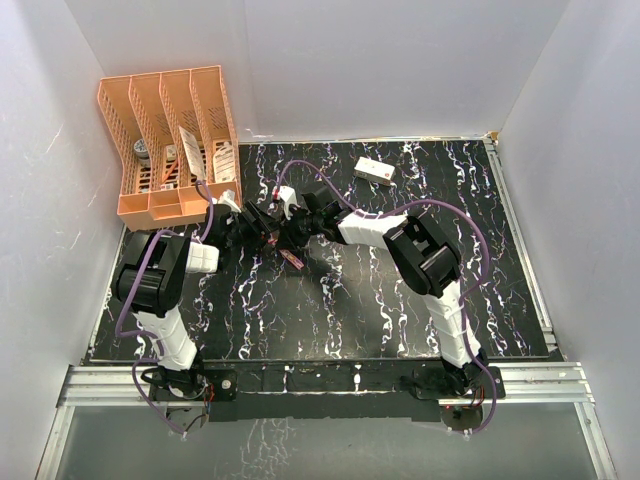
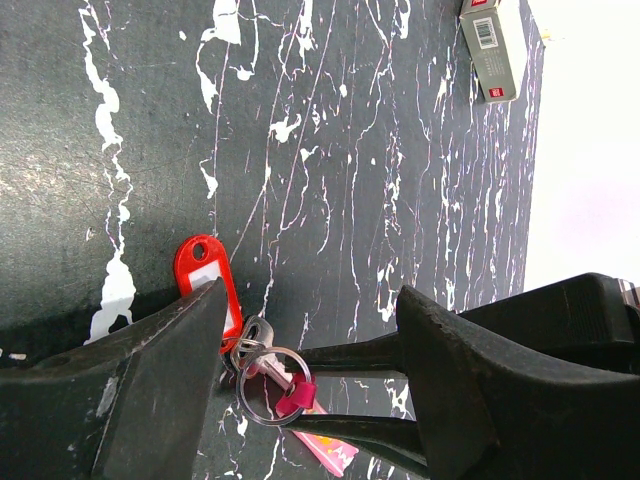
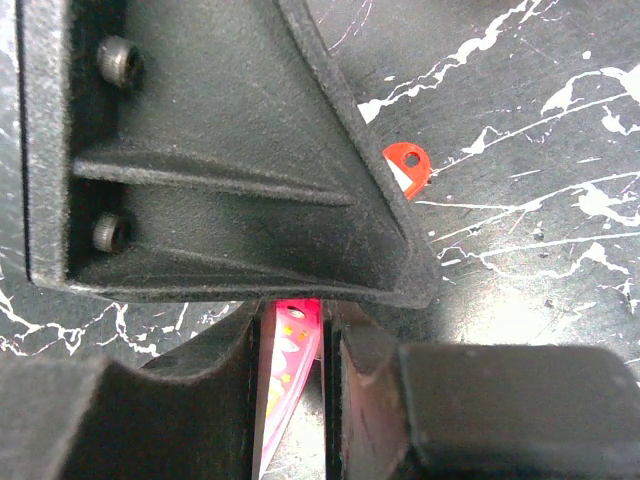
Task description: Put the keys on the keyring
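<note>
Gripping keyring [image 2: 295, 398] pink tag, right pincer [image 3: 290, 332]; white box [image 2: 490, 50] shows barcode

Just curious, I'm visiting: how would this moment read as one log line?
left gripper: open, keys between its fingers | right gripper: shut on keyring tag | keys on keyring: unclear

the two dark fingers [image 3: 365, 385] of the right gripper [image 3: 292, 340] stand close together at the bottom and pinch a pink tag [image 3: 288, 370] with pale stars. above them a large black ribbed piece [image 3: 220, 170] with two screws fills the view. at its right edge a red key tag [image 3: 408, 163] with a small hole lies on the black, white-veined surface [image 3: 540, 240].
</note>
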### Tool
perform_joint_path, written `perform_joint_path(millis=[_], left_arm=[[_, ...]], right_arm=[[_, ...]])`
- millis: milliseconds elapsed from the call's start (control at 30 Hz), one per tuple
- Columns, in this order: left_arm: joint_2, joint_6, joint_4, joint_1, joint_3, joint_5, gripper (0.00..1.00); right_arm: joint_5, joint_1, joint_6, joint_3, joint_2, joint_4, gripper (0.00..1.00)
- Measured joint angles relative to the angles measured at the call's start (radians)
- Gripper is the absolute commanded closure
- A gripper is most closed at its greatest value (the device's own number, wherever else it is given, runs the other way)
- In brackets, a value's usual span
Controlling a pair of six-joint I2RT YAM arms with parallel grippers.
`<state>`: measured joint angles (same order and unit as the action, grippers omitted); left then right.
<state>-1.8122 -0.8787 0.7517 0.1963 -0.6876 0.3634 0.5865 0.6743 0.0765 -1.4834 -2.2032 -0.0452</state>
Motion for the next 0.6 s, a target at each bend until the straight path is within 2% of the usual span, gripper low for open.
perform_joint_path(millis=[600], left_arm=[[0.0,0.005,-0.009,-0.001,-0.005,0.0,0.32]], right_arm=[[-0.032,0.001,-0.003,-0.005,0.0,0.0,0.93]])
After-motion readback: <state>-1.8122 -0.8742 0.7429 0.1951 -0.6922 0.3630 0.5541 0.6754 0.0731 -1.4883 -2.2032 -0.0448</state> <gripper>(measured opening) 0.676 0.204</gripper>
